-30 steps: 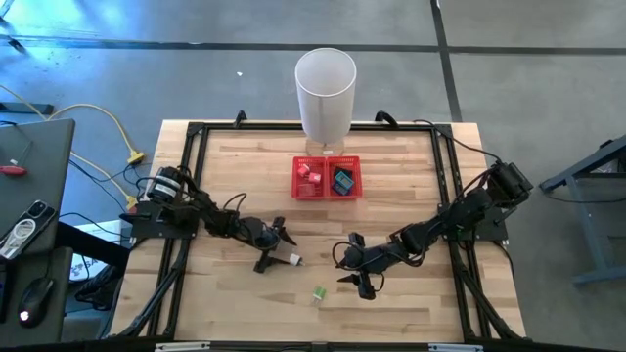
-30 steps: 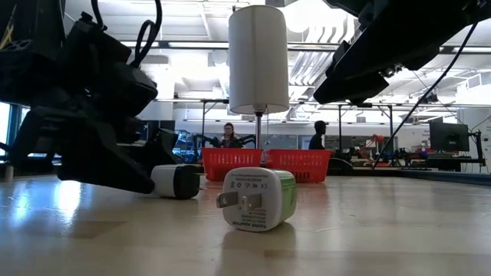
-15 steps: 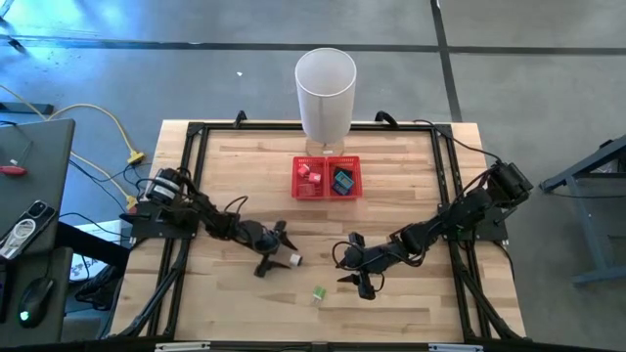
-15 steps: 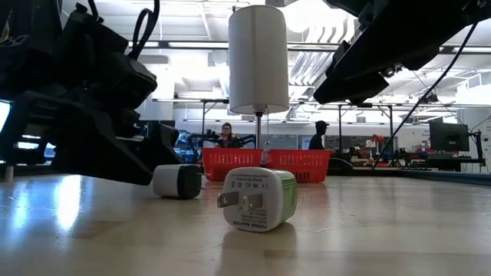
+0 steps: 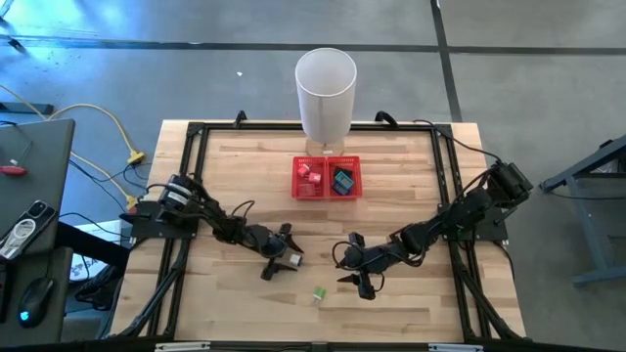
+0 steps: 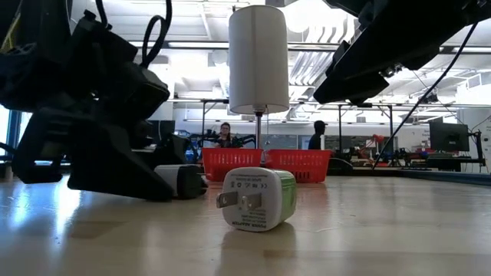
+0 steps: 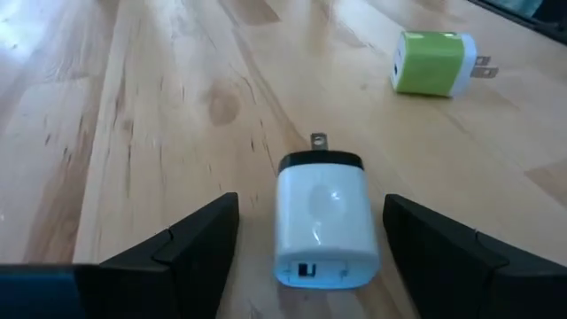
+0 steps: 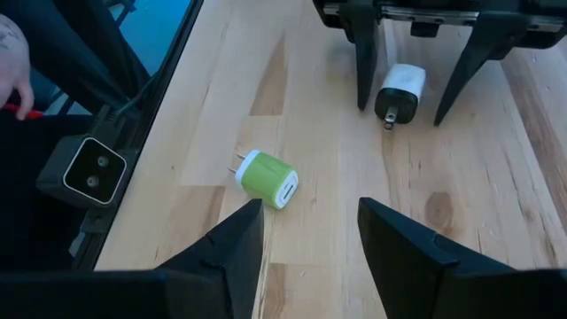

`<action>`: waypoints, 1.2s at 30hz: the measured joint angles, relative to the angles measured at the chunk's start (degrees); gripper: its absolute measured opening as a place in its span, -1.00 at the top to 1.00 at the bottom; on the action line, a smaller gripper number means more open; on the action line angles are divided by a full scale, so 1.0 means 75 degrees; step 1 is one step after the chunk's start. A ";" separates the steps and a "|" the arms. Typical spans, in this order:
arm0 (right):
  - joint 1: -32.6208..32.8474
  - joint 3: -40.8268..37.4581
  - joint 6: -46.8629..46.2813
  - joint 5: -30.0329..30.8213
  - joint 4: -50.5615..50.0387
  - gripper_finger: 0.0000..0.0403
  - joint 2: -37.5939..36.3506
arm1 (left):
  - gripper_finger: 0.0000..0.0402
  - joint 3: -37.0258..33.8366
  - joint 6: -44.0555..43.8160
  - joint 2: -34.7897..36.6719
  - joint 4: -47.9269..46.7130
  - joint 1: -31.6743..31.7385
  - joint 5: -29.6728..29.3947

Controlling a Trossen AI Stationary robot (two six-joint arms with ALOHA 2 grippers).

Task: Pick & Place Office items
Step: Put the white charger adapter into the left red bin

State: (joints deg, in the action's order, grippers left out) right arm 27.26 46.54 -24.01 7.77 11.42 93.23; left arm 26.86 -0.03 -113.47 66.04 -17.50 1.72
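A white office item with a black plug face (image 7: 327,218) lies flat on the wooden table. My left gripper (image 7: 312,211) is open, with one finger on each side of it and a gap showing on both sides. In the high view this item (image 5: 292,260) lies just left of the table's middle. A green-white office item (image 5: 318,293) rests on its side nearer the front edge, and also shows in the right wrist view (image 8: 267,179). My right gripper (image 5: 358,277) hovers open to the right of it, with nothing between its fingers.
A red mesh tray (image 5: 327,194) at the centre back holds red-pink pieces (image 5: 311,174) in its left compartment and a blue piece (image 5: 342,181) in its right. A tall white lamp (image 5: 325,93) stands behind it. A black frame (image 5: 186,176) borders the table.
My left gripper has moved toward the table's right and near edges and sunk a little, so its fingers now stand on either side of the white item. The item has not moved. My right arm has kept still.
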 joint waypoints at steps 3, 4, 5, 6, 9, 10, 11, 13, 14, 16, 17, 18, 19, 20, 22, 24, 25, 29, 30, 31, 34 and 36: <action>-0.0002 0.0000 -0.0005 0.0000 -0.0002 0.14 0.0000 | -0.35 0.0004 0.0001 -0.0138 0.0311 0.0000 -0.0012; -0.0002 0.0000 -0.0006 0.0000 -0.0003 0.14 0.0000 | -0.35 0.0005 0.0003 -0.0139 0.0356 0.0000 -0.0020; -0.0002 0.0001 -0.0009 -0.0002 -0.0005 0.14 0.0000 | -0.34 0.0005 0.0003 -0.0141 0.0373 0.0000 -0.0033; -0.0002 0.0000 -0.0009 -0.0002 -0.0018 0.14 0.0000 | -0.32 0.0005 0.0003 -0.0141 0.0397 0.0000 -0.0039; -0.0002 0.0000 -0.0009 0.0000 -0.0033 0.14 0.0000 | -0.22 0.0005 0.0003 -0.0141 0.0420 0.0000 -0.0211; -0.0002 0.0003 -0.0009 0.0000 -0.0057 0.14 0.0000 | -0.17 0.0005 -0.0009 -0.0141 0.0406 0.0000 -0.0269; -0.0002 0.0000 -0.0001 0.0000 -0.0074 0.14 0.0000 | -0.11 0.0005 -0.0096 -0.0141 0.0409 0.0000 -0.0272; -0.0002 0.0000 0.0012 0.0000 -0.0071 0.14 0.0000 | 0.04 0.0005 -0.0248 -0.0141 0.0429 0.0003 -0.0275; -0.0002 0.0001 0.0013 -0.0001 -0.0070 0.14 0.0000 | 0.13 0.0005 -0.0336 -0.0141 0.0425 0.0002 -0.0274; -0.0002 0.0000 0.0021 -0.0003 -0.0070 0.14 0.0000 | 0.31 0.0005 -0.0683 -0.0141 0.0403 0.0000 -0.0274; -0.0002 0.0000 0.0026 -0.0003 -0.0070 0.14 0.0000 | 0.38 0.0005 -0.0922 -0.0141 0.0406 0.0002 -0.0271; -0.0002 0.0000 0.0026 -0.0003 -0.0070 0.14 0.0000 | 0.39 0.0005 -0.1083 -0.0141 0.0406 0.0001 -0.0271; -0.0002 0.0000 0.0026 -0.0003 -0.0070 0.14 0.0000 | 0.39 0.0005 -0.1166 -0.0141 0.0406 0.0000 -0.0271; -0.0002 0.0001 0.0026 -0.0003 -0.0070 0.14 0.0000 | 0.39 0.0005 -0.1176 -0.0141 0.0403 0.0001 -0.0271; -0.0002 0.0000 -0.0024 -0.0003 -0.0067 0.14 0.0000 | 0.39 0.0005 -0.1184 -0.0141 0.0403 -0.0007 -0.0268; -0.0002 0.0000 -0.0035 -0.0006 -0.0065 0.14 0.0000 | 0.39 0.0005 -0.1203 -0.0081 0.0326 -0.0034 -0.0262; -0.0002 0.0000 -0.0035 -0.0006 -0.0067 0.14 0.0000 | 0.39 0.0005 -0.1207 -0.0023 0.0271 -0.0041 -0.0260; -0.0002 0.0000 -0.0050 -0.0006 -0.0058 0.14 0.0000 | 0.39 0.0007 -0.1437 0.0492 -0.0243 -0.0044 -0.0329; -0.0002 0.0000 -0.0055 -0.0006 -0.0058 0.14 0.0000 | 0.39 0.0022 -0.1430 0.0657 -0.0457 -0.0044 -0.0434; -0.0002 0.0000 -0.0103 -0.0006 -0.0058 0.14 0.0000 | 0.39 0.0036 -0.1373 0.0851 -0.0709 -0.0049 -0.0548; -0.0048 0.0000 -0.0311 -0.0017 -0.0009 0.14 0.0000 | 0.39 0.0224 -0.1161 0.1378 -0.1615 -0.0098 -0.0892; -0.0108 0.0000 -0.0538 -0.0017 0.0062 0.14 0.0000 | 0.39 0.0456 -0.0924 0.1702 -0.2389 -0.0145 -0.1083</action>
State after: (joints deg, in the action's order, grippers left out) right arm 26.45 46.54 -28.04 7.64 11.88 93.23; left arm 30.27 -6.96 -100.70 48.12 -18.58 -6.40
